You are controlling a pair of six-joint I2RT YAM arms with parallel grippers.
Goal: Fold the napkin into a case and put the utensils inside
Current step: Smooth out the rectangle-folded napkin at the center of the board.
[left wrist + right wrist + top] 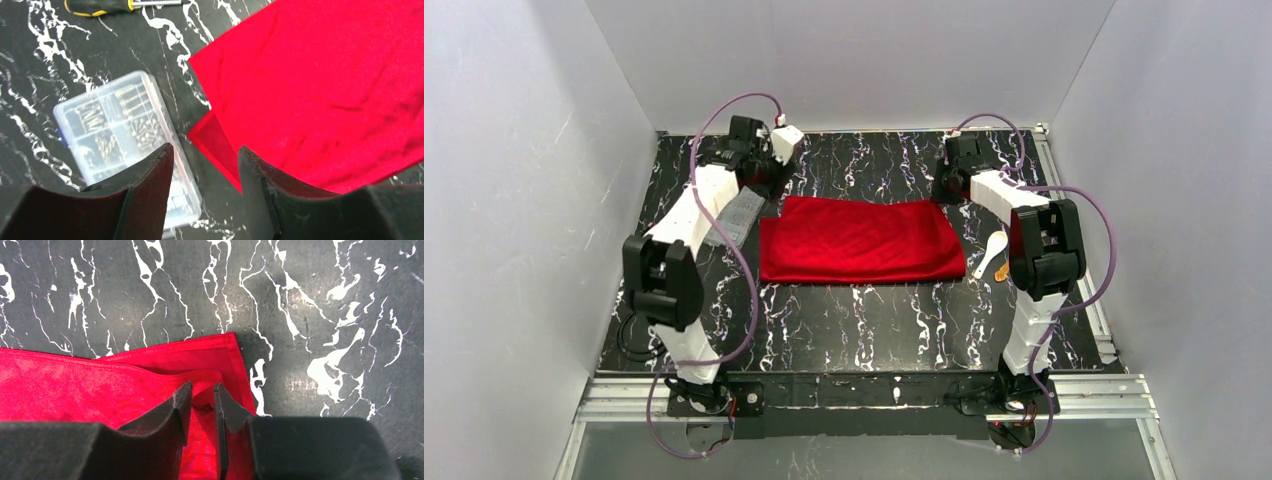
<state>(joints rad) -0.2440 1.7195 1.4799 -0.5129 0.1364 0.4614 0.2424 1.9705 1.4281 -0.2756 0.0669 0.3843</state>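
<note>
The red napkin (859, 240) lies folded in half as a wide rectangle in the middle of the table. My left gripper (205, 155) is open above the napkin's far left corner (215, 135), with one finger over the cloth and one over the clear box; in the top view it is at the back left (769, 190). My right gripper (202, 390) is nearly shut, with a raised fold of the napkin's top layer (150, 385) between its tips at the far right corner (946, 190). The white spoon (990, 250) and the yellow-gold utensil (1002, 268) lie right of the napkin.
A clear plastic compartment box (120, 135) with small metal parts lies just left of the napkin, under my left arm (739, 218). A black-and-yellow screwdriver (100, 6) lies beyond it. White walls enclose the black marbled table (854, 320).
</note>
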